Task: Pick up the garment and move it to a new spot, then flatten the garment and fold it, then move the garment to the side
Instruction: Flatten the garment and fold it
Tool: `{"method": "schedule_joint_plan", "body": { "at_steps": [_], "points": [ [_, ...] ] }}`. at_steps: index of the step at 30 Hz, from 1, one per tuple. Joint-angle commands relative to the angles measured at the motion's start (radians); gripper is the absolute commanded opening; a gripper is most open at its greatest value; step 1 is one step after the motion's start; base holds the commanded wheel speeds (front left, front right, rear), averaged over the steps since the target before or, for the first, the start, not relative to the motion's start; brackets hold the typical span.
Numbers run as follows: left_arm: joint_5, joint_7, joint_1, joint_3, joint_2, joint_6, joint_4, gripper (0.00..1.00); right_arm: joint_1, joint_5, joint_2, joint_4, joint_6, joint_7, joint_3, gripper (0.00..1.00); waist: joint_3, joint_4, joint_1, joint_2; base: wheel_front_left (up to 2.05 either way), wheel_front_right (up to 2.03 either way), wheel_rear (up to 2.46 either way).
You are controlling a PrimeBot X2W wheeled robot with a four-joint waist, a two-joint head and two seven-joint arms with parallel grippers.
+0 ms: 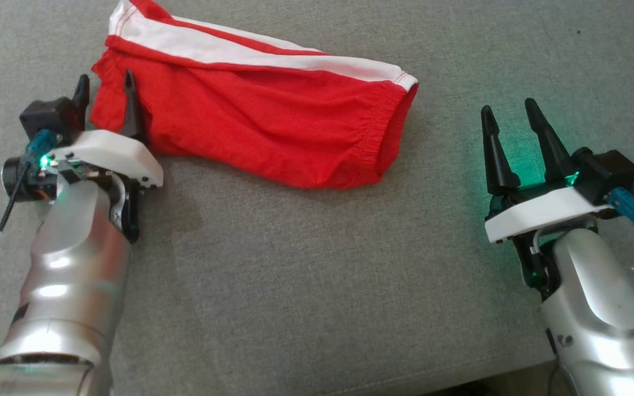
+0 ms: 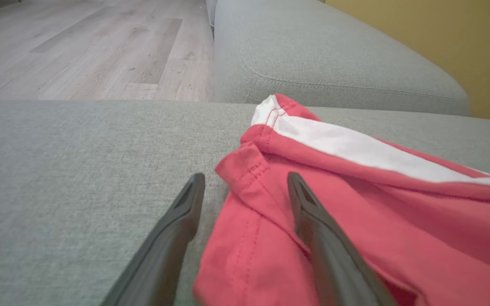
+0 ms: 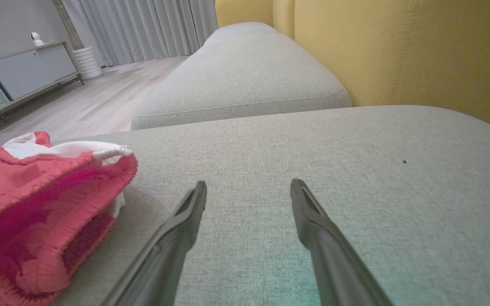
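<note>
A grey woven cushion (image 1: pixel 306 286) takes the middle and lower part of the head view, its front edge showing at the lower right corner. In the right wrist view a second grey cushion (image 3: pixel 245 80) butts against it at upper centre, with a yellow backrest (image 3: pixel 419 46) at the upper right. A dark speck (image 3: pixel 404 162) lies on the near cushion, right of centre. Pale wood floor (image 3: pixel 100 97) runs to the upper left, where grey curtains (image 3: pixel 143 29), a white ribbed cylinder (image 3: pixel 86 61) and a low cabinet (image 3: pixel 24 74) stand
</note>
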Motion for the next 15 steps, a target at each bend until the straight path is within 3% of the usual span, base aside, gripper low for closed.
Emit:
{"method": "schedule_joint_plan", "body": {
  "at_steps": [1,8,9,10,15],
  "points": [
    [-0.001,-0.009,-0.026,0.024,0.023,0.011,0.007,1.00,0.007,-0.008,0.012,-0.029,-0.001,-0.006,0.011,1.00,0.001,-0.003,0.0000,0.0000,0.00,0.00,0.00],
    [0.013,0.042,-0.033,-0.003,0.015,0.042,0.129,1.00,0.012,-0.023,0.020,-0.019,-0.001,-0.006,-0.002,1.00,-0.009,-0.002,0.0000,0.0000,0.00,0.00,0.00],
    [0.013,0.055,-0.029,-0.008,0.011,0.038,0.137,0.70,0.014,-0.025,0.021,-0.018,-0.001,-0.006,-0.003,1.00,-0.012,-0.001,0.0000,0.0000,0.00,0.00,0.00],
    [0.011,0.065,-0.024,-0.012,0.007,0.030,0.144,0.00,0.015,-0.026,0.023,-0.015,-0.001,-0.006,-0.004,1.00,-0.016,0.001,0.0000,0.0000,0.00,0.00,0.00],
    [-0.009,0.055,0.001,-0.009,-0.004,0.009,0.156,0.00,0.025,-0.030,0.033,-0.002,-0.001,-0.006,-0.009,1.00,-0.052,0.017,0.0000,0.0000,0.00,0.00,0.00]
  ]
}}
